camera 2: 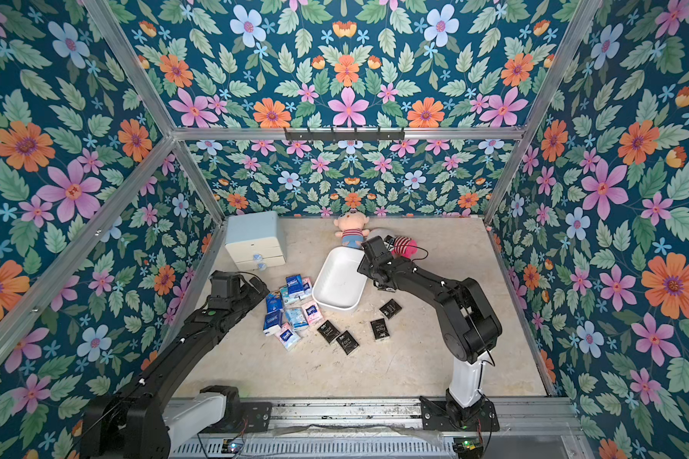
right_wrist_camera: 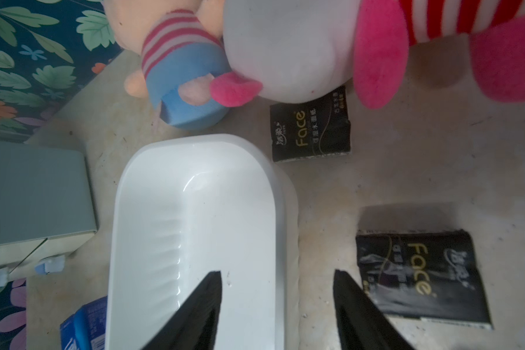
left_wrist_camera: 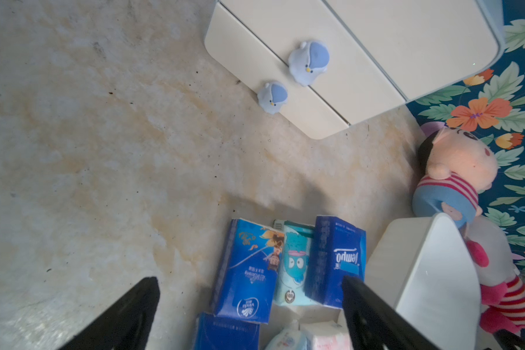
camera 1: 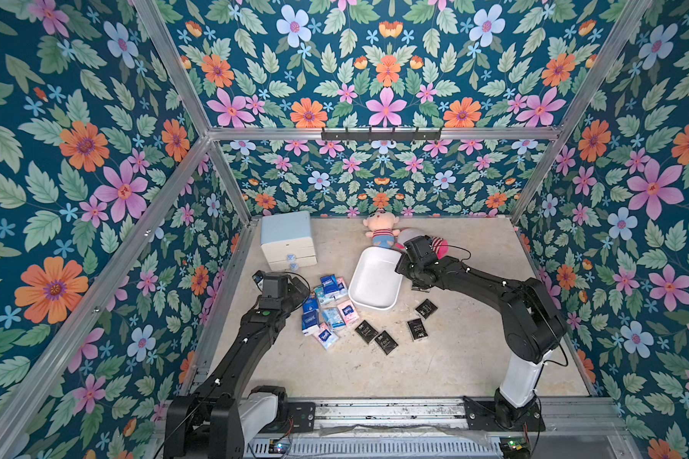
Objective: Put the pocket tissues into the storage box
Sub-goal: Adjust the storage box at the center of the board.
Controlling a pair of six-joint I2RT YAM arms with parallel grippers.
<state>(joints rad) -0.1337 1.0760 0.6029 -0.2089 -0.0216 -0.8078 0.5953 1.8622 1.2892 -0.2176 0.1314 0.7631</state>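
One storage box (camera 1: 374,280), two plush dolls (camera 1: 382,231)

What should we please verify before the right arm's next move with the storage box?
1. Storage box empty, room inside: ok.
2. Right gripper straddles the box's side wall, jaws apart: ok.
3. Black packet touching that gripper: cannot tell.
4. Gap between plush dolls and box's far end: not ok, very tight.
5. Left gripper open, facing blue packets: ok.
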